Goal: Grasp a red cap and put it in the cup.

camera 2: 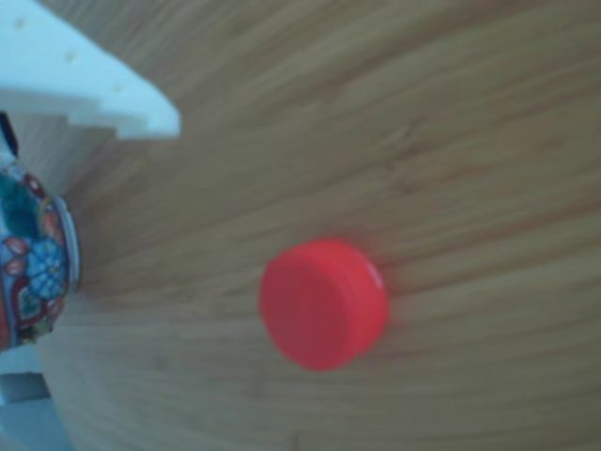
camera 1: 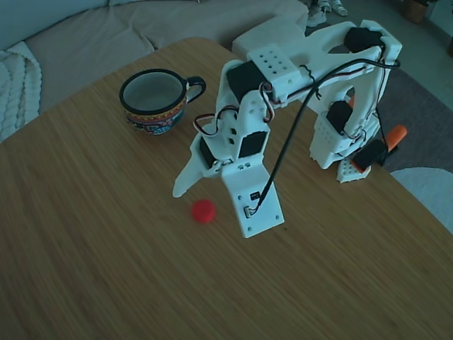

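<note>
Fixed view, left to right, placed against the cup (camera 1: 156,99):

- Cup stands upright on the tabletop (camera 1: 85,241), toward the far edge. Black rim, pale inside, patterned band outside, handle pointing right. Nothing visible inside it.
- Cap (camera 1: 203,211): red, lying flat on the bare wood, nearer the camera than the cup and somewhat to its right, well apart from it.
- Tool (camera 1: 205,195): white, hanging over the tabletop right of the cup and nearer the camera. One pointed finger (camera 1: 185,180) ends just left of and beyond the cap; a broad flat plate reaches down just right of the cap. The cap sits below and between them, touching neither as far as the picture shows. Fingers look spread, holding nothing.
- Arm (camera 1: 283,71): white with black motors and a black cable, running right of the cup to its base near the tabletop's right edge.
- Orange clamp handle (camera 1: 395,134) by the base, far right of the cup.

Other view, blurred:

- Cup's patterned wall (camera 2: 33,263) at the left edge.
- White finger tip (camera 2: 94,89) upper left, above the cup.
- Cap (camera 2: 322,303) mid-frame, right of the cup, alone on the wood.
</note>
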You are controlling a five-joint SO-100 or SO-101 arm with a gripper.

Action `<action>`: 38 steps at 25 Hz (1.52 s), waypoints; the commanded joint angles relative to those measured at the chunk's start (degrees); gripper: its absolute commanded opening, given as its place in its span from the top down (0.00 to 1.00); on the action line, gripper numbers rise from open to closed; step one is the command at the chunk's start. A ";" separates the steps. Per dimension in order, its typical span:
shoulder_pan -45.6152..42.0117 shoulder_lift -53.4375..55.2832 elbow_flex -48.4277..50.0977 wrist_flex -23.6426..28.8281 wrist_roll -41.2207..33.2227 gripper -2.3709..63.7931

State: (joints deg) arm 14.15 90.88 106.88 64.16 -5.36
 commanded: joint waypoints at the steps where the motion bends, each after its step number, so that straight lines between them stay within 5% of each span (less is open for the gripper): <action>1: -0.35 0.62 0.09 -0.26 0.09 0.20; 13: -6.77 0.09 -2.02 0.53 1.32 0.20; 28: -6.15 -13.80 -18.19 6.15 1.93 0.20; 38: -2.72 -18.81 -19.69 6.24 1.58 0.20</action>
State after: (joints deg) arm 11.34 71.19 89.12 70.75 -3.34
